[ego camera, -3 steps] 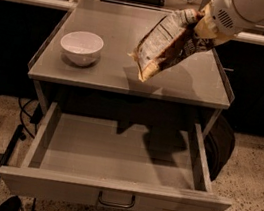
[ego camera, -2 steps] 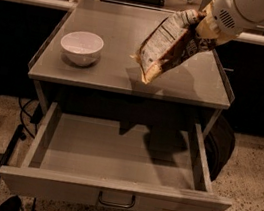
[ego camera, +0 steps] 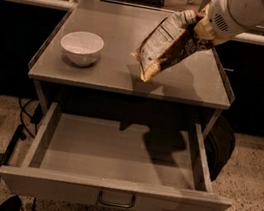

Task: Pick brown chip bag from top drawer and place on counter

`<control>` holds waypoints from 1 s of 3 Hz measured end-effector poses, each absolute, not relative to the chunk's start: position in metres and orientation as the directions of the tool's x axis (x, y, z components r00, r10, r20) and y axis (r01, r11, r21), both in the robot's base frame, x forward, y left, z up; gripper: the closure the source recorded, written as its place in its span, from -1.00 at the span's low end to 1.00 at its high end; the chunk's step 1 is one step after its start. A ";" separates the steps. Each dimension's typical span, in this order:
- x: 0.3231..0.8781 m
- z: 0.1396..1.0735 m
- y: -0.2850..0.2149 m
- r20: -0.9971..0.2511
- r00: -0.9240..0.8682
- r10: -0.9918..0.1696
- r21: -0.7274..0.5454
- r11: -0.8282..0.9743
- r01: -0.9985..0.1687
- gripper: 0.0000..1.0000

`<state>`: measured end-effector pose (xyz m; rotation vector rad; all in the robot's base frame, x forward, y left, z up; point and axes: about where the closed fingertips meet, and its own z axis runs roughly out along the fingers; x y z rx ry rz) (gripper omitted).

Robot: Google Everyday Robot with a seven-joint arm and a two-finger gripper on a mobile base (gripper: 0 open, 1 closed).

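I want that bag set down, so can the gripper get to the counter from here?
Probably yes: the gripper holds the bag over bare counter, and the bowl sits well aside.

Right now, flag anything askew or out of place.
The bag hangs tilted from the end effector over the counter, right side, lower corner near the surface. The drawer stands open. The bowl is upright; nothing spilled.
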<state>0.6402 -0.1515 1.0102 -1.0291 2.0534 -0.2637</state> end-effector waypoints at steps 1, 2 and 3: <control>0.652 1.001 -0.152 -0.598 -0.349 -0.721 -0.492 0.674 -0.551 1.00; 0.663 0.987 -0.153 -0.640 -0.360 -0.679 -0.460 0.714 -0.528 1.00; 0.669 0.965 -0.154 -0.683 -0.383 -0.622 -0.394 0.755 -0.524 1.00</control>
